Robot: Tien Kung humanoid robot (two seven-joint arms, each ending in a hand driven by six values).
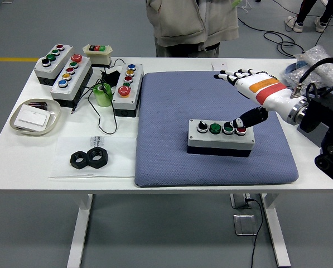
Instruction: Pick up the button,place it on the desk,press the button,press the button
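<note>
Above the button box [220, 137] my right hand [250, 92] hung fingers spread, thumb over the buttons; pressing looked next.

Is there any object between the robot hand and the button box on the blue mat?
Nothing visible stands between them. The right robot hand is raised with fingers spread just above the button box, its dark thumb over the box's right-end buttons. The blue mat around is bare.
</note>
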